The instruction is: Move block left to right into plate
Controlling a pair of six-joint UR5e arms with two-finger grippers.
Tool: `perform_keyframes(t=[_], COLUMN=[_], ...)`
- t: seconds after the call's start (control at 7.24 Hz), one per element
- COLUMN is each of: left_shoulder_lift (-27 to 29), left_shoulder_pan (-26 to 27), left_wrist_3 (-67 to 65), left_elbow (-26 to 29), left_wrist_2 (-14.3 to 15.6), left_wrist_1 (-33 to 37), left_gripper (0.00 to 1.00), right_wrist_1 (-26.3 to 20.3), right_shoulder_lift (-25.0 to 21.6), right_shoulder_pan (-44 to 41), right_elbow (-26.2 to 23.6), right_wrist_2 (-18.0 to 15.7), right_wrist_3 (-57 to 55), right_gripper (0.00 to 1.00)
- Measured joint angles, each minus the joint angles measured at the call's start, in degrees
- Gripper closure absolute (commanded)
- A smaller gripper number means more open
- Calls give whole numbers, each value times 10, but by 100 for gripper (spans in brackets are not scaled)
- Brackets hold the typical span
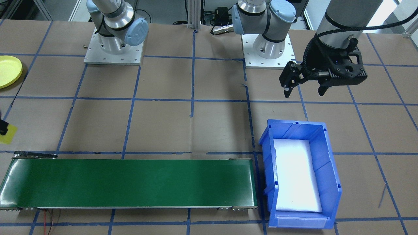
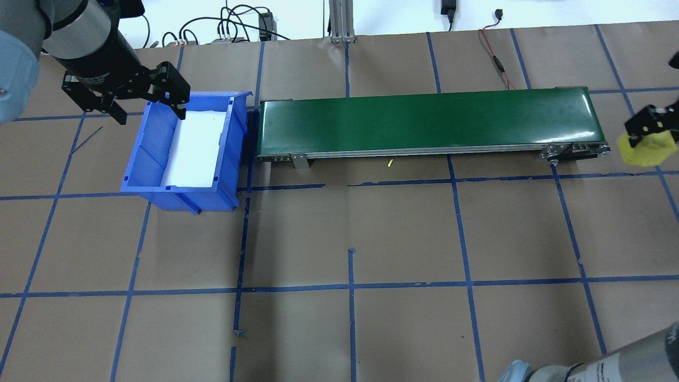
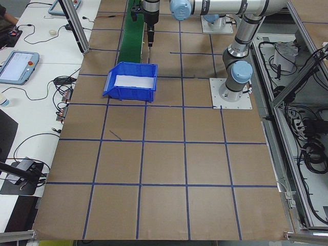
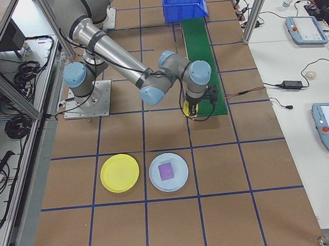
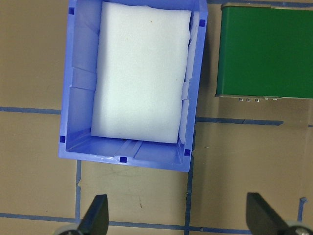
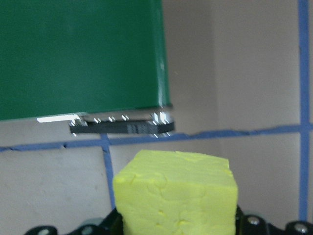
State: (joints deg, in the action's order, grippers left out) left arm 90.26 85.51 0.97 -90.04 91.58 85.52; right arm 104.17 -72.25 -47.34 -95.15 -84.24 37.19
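Two grippers are at work at opposite ends of the green conveyor belt point(image 2: 429, 123). The right gripper point(image 2: 648, 139) hangs just past the belt's end on the robot's right, its fingers clamped on the yellow block point(image 2: 644, 149) — the right wrist view shows the block point(image 6: 177, 193) filling the gap between them, held above the brown paper and blue tape lines, with the belt's end point(image 6: 80, 56) just beyond it. In the front-facing view only a corner of the block point(image 1: 8, 133) shows at the edge of the picture. The yellow plate point(image 4: 120, 172) lies on the table well apart from the block, on the robot's right, just beside a pale blue plate point(image 4: 168, 171) that carries a small purple square point(image 4: 166, 170); the front-facing view catches part of the yellow plate point(image 1: 9, 70) at its edge. The left gripper point(image 1: 304, 85) hovers above the table by the blue bin point(image 1: 298, 174) — its fingers spread wide with nothing between them, one black fingertip point(image 5: 97, 220) showing at each lower side of the left wrist view. The bin point(image 5: 129, 81) holds a white foam pad point(image 5: 142, 73) and stands just beside the belt's other end.
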Motion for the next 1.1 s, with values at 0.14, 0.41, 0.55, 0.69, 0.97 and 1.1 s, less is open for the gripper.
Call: perform_keyframes(t=[0.14, 0.41, 0.55, 0.69, 0.97, 1.1], left_shoulder_lift=[0, 0, 0, 0, 0, 0], left_shoulder_pan=[0, 0, -1, -1, -1, -1], left_wrist_3=[0, 0, 0, 0, 0, 0], left_elbow=[0, 0, 0, 0, 0, 0], left_wrist_2=[0, 0, 0, 0, 0, 0], left_wrist_1=[0, 0, -1, -1, -1, -1], left_gripper=[0, 0, 0, 0, 0, 0], right_wrist_1=[-13, -12, 5, 37, 116, 132], right_shoulder_lift=[-6, -9, -7, -4, 5, 10], right_shoulder_pan=[72, 217, 271, 313, 353, 361], right_elbow=[-23, -65, -80, -96, -131, -140], right_wrist_2=[-6, -40, -58, -66, -72, -72], right_wrist_3=[82, 263, 321, 367, 426, 435], right_gripper=[58, 57, 57, 51, 36, 28])
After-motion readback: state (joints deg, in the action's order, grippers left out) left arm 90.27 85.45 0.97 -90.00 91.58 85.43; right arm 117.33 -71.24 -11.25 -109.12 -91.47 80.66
